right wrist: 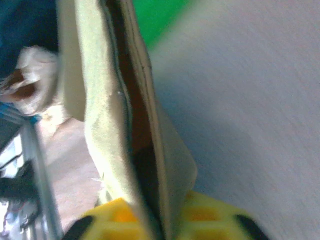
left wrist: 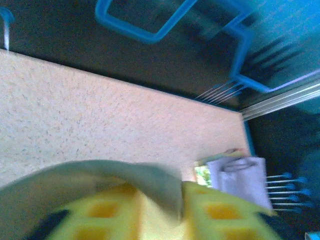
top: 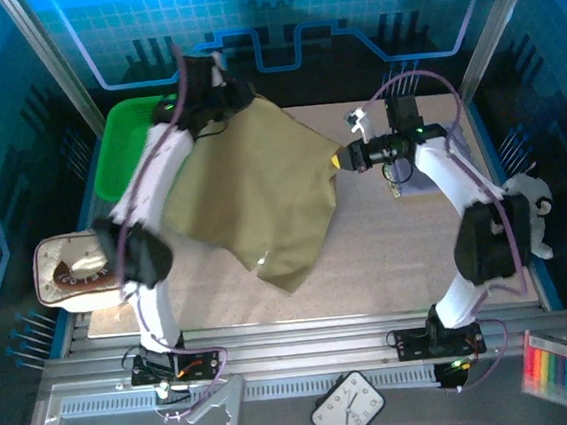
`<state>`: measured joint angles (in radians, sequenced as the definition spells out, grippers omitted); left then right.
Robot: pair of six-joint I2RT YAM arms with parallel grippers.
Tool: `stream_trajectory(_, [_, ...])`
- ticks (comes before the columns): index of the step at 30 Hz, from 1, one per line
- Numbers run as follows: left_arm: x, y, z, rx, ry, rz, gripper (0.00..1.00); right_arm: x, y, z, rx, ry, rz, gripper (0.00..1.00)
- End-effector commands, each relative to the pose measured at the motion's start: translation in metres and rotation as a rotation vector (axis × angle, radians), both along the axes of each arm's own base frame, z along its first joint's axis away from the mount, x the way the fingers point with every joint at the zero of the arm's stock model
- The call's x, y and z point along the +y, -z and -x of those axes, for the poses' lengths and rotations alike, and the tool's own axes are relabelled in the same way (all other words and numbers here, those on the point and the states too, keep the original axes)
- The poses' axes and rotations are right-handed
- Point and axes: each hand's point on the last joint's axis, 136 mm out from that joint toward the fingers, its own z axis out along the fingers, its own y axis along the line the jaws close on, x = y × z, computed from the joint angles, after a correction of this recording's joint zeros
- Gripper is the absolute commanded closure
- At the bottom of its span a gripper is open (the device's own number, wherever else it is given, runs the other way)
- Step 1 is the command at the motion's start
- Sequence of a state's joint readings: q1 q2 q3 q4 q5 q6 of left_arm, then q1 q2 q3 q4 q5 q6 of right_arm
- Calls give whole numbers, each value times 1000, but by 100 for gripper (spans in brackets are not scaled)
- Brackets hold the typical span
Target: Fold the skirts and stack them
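Note:
The olive-tan skirt hangs spread in the air between both arms over the table's left half. My left gripper is shut on its far left corner; the cloth runs down between the yellow fingers. At the skirt's right corner my right gripper is shut on the doubled edge, pinched between its yellow fingers. A lavender-purple skirt lies folded at the right edge of the table, on top of the pale yellow floral one.
A green bin stands at the back left. The beige brown-trimmed pouch sits off the table's left edge. A white plush toy lies at the right. The tan tabletop spreads between the arms.

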<state>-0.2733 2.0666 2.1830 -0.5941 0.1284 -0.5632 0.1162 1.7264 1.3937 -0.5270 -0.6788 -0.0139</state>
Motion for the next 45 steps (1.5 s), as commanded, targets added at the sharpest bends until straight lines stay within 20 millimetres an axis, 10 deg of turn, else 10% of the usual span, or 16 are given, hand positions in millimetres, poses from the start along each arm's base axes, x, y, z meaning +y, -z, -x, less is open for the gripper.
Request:
stream_trajectory(1, [-22,37,-41,58,-5,18,37,-47,46,-29,169,337,115,48])
stream_trajectory(3, [-35,39,-50,76,13,65,9,-54,48,-32,159,428,158,0])
stream_trajectory(9, [-28,68,-17,166,-34,-7,1,-67,37,-23,71,633,257,0])
stream_trajectory(16, [20,139,27,359,-182,-32,1,-18,35,-32,82,497,64,0])
stream_trajectory(30, [90,241,39,554,-466,-6,1,35,118,-81,425,493,78,0])
stream_trajectory(38, [51,292,52,677,-379,-35,1,21,160,-27,605,516,85,0])
stream_trajectory(45, [-38,307,58,680,-165,-11,1,4,155,43,621,614,121,0])
